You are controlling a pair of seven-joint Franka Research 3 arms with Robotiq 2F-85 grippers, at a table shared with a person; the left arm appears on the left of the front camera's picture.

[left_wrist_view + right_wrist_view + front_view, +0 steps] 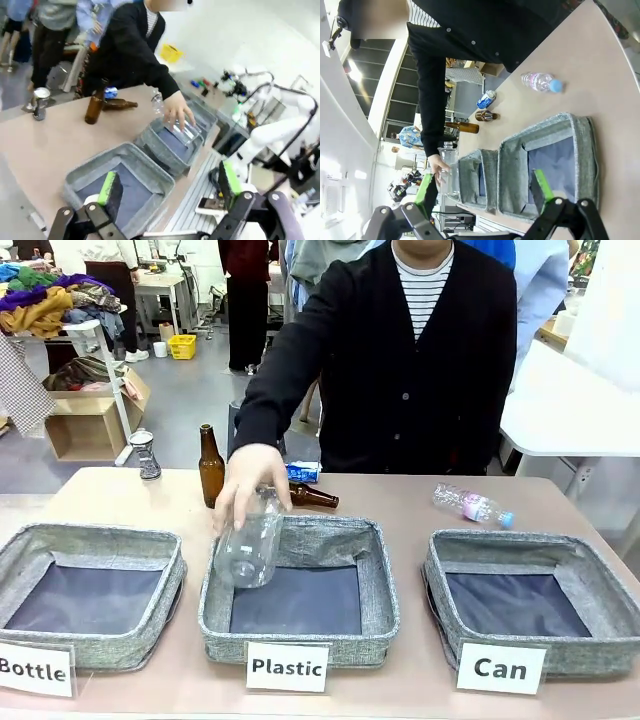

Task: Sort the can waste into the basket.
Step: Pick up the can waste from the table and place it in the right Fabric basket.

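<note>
1. Two cans are out on the beige table (400, 502). A dented blue drink can with white lettering (303, 472) lies on its side at the far edge, just behind a brown glass bottle lying flat (313, 497). A slim dark silvery can (146, 454) stands upright near the far left corner.
2. The grey fabric basket labelled "Can" (520, 540) sits on the robot's right, its dark bottom bare, well apart from both cans.
3. The left gripper (169, 184) has its green pads spread wide with nothing between them. The right gripper (482, 192) is likewise agape and unloaded.
4. A person's hand (245, 475) holds a clear plastic bottle (248, 550) over the far left corner of the middle grey basket labelled "Plastic" (385, 590). The black sleeve passes close to the blue can.
5. No can is sorted yet, and the blue can looks like the likely first pick. It seems wise to let the sleeve clear and then come down from above. The jaws should close across the can's round body without nudging the flat bottle.
6. The squeeze should be gentle, since thin dented metal will probably buckle or slip.
7. Release should be low over the "Can" basket, with the label checked first.
</note>
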